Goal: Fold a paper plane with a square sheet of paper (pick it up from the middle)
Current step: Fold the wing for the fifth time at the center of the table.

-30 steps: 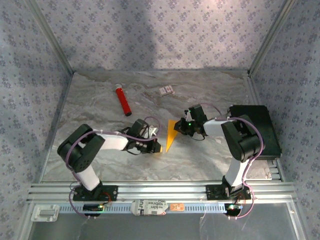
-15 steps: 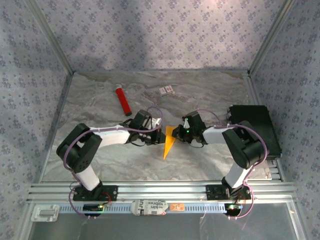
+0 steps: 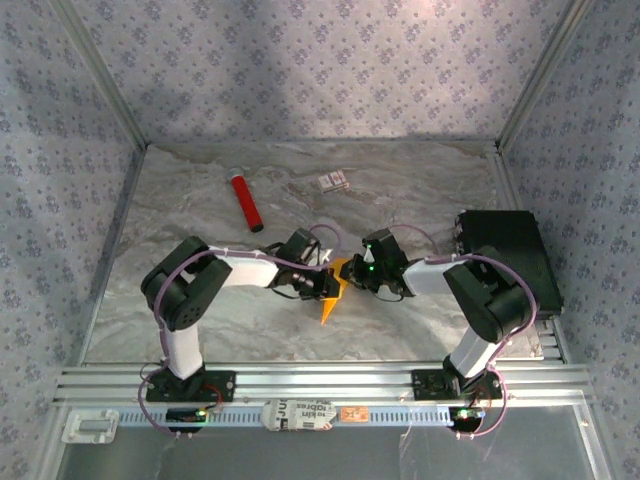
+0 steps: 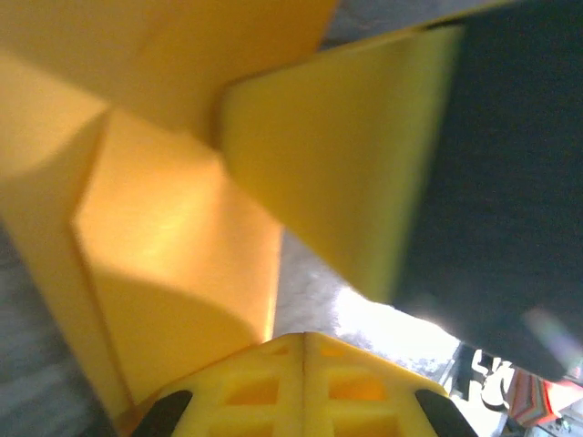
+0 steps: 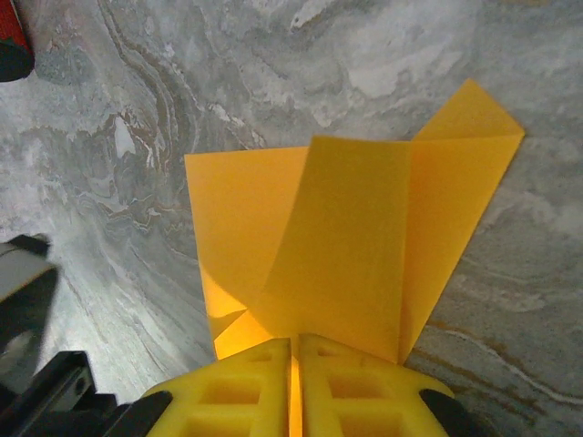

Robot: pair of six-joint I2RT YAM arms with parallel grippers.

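Observation:
The square sheet of paper (image 3: 331,298), orange-yellow, is folded into a narrow shape whose point faces the near edge, at mid-table. In the right wrist view its folded flaps (image 5: 346,246) fan out over the marble. My right gripper (image 5: 294,344) is nearly shut on the paper's near edge, and a thin orange strip shows between its yellow fingers. It sits just right of the paper (image 3: 356,272). My left gripper (image 3: 326,284) touches the paper's left side. Its yellow fingertips (image 4: 264,364) are pressed together, with the paper's folds (image 4: 173,246) right in front of them and nothing visible between them.
A red tube (image 3: 246,202) lies at the back left, its end also in the right wrist view (image 5: 11,41). A small white card (image 3: 333,181) rests near the back wall. A black box (image 3: 512,255) stands at the right edge. Patterned walls enclose the table.
The left arm has stretched right until its gripper meets the paper. The right gripper has carried the paper slightly left and toward the near edge. The left gripper has stayed shut, the right one nearly shut.

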